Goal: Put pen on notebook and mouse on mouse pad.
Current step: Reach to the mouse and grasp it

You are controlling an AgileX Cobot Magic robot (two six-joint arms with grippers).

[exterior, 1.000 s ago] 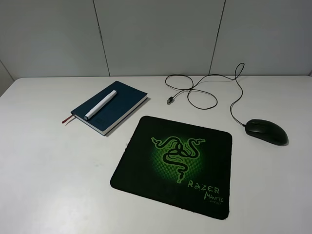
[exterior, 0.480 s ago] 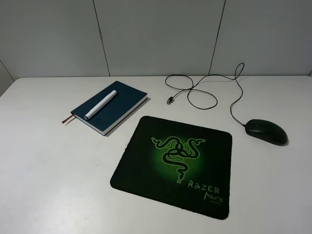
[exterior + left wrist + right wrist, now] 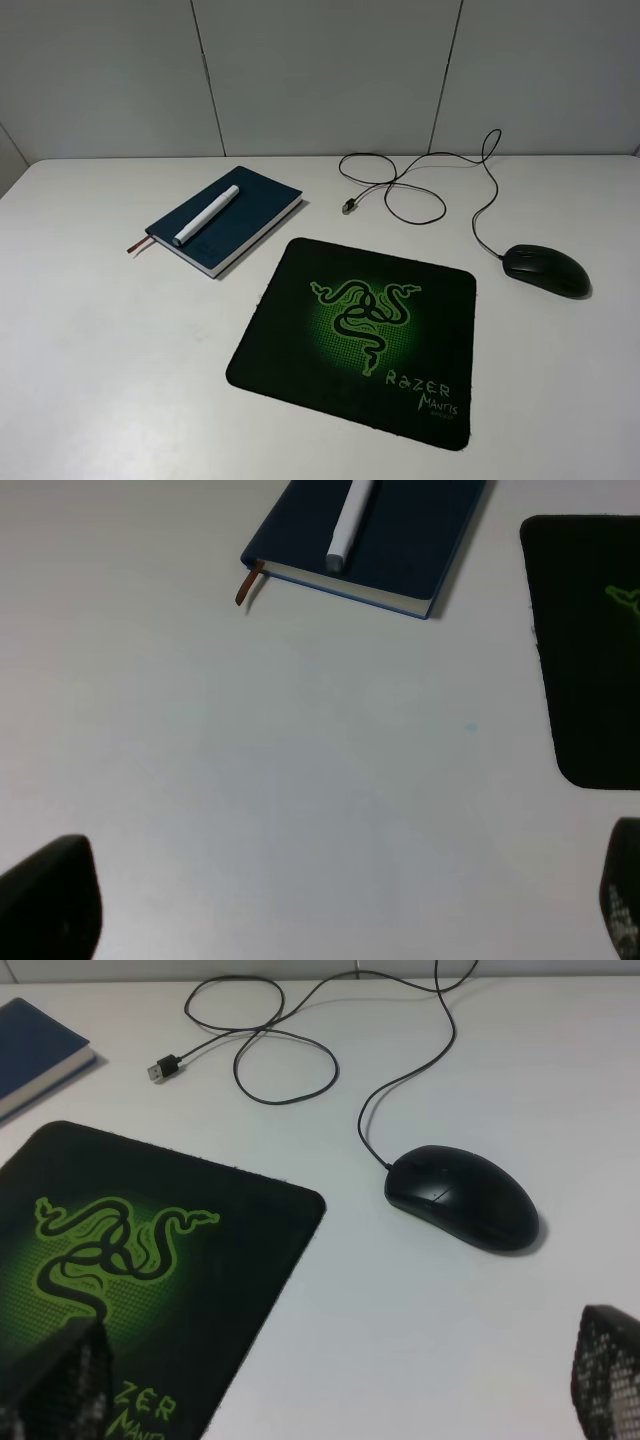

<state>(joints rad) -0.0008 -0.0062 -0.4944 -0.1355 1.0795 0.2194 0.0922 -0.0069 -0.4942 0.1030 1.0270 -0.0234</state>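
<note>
The white pen (image 3: 207, 214) lies along the teal-blue notebook (image 3: 250, 205) at the table's back left; the left wrist view shows pen (image 3: 348, 522) and notebook (image 3: 420, 540) too. The black mouse (image 3: 545, 269) rests on the bare table, right of the mouse pad (image 3: 300, 340), not touching it. Its cable (image 3: 430, 185) loops toward the back. Neither arm appears in the high view. My left gripper (image 3: 345, 900) is open above bare table, well short of the notebook. My right gripper (image 3: 335, 1385) is open, with the mouse (image 3: 462, 1197) ahead of it and the pad (image 3: 240, 1260) beside it.
The cable's USB plug (image 3: 348, 207) lies between notebook and mouse, also seen in the right wrist view as plug (image 3: 162, 1068). A reddish ribbon bookmark (image 3: 137, 245) sticks out of the notebook. White table (image 3: 100, 350) runs to a grey panelled wall behind.
</note>
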